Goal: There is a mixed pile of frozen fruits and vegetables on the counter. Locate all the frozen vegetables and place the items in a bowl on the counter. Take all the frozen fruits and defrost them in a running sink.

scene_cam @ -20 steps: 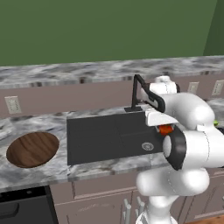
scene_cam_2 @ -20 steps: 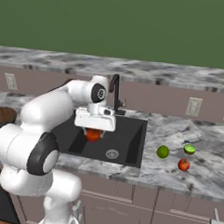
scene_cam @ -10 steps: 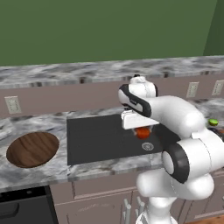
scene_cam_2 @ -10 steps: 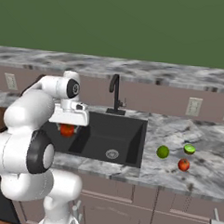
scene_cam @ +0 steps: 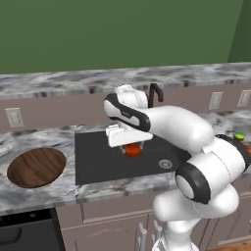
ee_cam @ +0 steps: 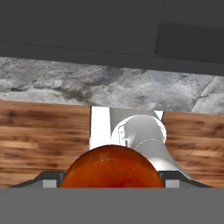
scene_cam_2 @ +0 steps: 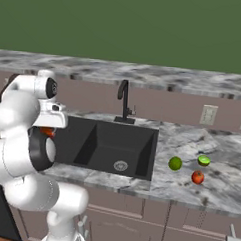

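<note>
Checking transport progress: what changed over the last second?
The gripper swung the red-orange tomato leftward over the sink, from near the faucet toward the wooden bowl. It kept its hold throughout. Green ball, green piece and red ball stayed on the counter.

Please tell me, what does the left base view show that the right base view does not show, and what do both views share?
Left base view: the wooden bowl on the counter.
Right base view: three small items right of the sink: a green ball, a flattish green piece and a red ball.
Both: the sink, the black faucet, and the pincer holding the red-orange tomato.
</note>
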{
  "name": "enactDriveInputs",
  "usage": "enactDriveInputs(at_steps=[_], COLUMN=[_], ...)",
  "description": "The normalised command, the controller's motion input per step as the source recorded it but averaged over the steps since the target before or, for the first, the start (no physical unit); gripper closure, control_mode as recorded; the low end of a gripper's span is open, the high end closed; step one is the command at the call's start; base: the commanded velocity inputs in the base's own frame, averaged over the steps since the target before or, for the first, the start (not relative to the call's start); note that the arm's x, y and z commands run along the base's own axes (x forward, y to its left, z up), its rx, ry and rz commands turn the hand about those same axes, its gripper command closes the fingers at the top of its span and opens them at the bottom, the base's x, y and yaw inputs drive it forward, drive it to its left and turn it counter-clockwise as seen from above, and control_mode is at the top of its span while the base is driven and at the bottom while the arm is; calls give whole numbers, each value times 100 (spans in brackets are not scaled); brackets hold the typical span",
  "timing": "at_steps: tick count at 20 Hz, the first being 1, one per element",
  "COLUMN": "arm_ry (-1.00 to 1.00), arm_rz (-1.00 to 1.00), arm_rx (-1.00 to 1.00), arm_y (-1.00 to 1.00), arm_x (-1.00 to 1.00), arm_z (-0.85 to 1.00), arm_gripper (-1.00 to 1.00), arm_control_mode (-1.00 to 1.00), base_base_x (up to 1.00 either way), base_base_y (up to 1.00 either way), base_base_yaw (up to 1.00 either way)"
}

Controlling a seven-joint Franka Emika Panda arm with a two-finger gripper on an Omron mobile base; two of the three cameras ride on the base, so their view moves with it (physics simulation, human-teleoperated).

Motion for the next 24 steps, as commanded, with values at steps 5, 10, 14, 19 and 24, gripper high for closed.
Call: enactDriveInputs(at_steps=[5,10,14,19,24], arm_ry=[0,0,0,-3,-6], arm_rz=[0,0,0,-1,0], arm_rx=[-1,0,0,0,-2], arm_y=[94,84,80,68,74], arm_x=[0,0,0,0,6], arm_z=[0,1,14,30,5], arm_gripper=[100,100,100,100,100], arm_control_mode=[-100,-100,-100,-100,-100], base_base_x=[0,0,0,0,0], base_base_y=[0,0,0,0,0], base_base_yaw=[0,0,0,0,0])
